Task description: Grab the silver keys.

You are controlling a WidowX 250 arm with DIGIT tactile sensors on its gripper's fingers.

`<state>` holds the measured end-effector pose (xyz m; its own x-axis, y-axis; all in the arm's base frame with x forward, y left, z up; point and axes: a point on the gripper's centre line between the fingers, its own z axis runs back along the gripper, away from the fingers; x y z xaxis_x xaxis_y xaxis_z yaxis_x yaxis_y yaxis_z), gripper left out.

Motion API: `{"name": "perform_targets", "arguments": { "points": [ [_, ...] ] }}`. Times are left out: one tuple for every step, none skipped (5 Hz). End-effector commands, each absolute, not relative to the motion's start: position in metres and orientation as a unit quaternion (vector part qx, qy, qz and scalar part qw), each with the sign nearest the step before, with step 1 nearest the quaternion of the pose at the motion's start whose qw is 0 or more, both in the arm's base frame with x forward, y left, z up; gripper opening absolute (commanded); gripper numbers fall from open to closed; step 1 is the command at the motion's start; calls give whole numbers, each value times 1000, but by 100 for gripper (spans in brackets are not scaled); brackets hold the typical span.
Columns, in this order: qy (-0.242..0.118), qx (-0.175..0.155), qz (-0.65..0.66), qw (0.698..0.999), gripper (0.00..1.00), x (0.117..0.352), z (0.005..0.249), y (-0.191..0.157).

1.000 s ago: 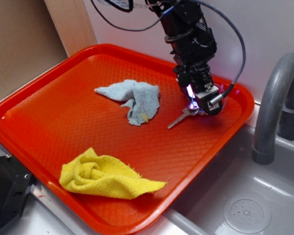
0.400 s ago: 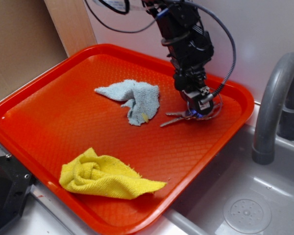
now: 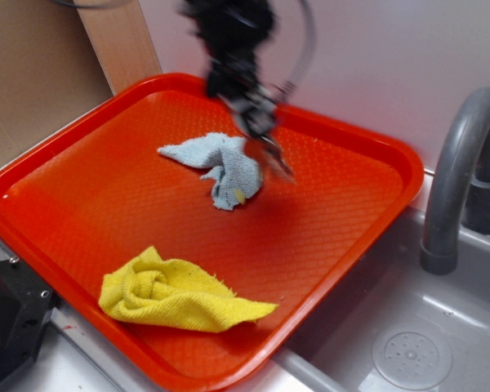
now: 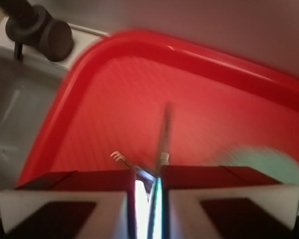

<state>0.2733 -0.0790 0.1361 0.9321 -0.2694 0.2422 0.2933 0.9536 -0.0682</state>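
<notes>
One red tray, two cloths on the tray, a pale blue one and a yellow one, one bunch of silver keys above the tray, one grey faucet beside the tray

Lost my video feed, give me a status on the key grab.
Claw shut on the silver keys, lifted off the red tray. Keys dangle beside the blue cloth. Nothing in the way.
</notes>
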Motion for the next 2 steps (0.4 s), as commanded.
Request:
{"name": "perform_targets", "arguments": {
  "points": [
    [-62,68,31,995,0,207,223,-12],
    [-63,60,63,994,0,188,227,37]
  ]
}}
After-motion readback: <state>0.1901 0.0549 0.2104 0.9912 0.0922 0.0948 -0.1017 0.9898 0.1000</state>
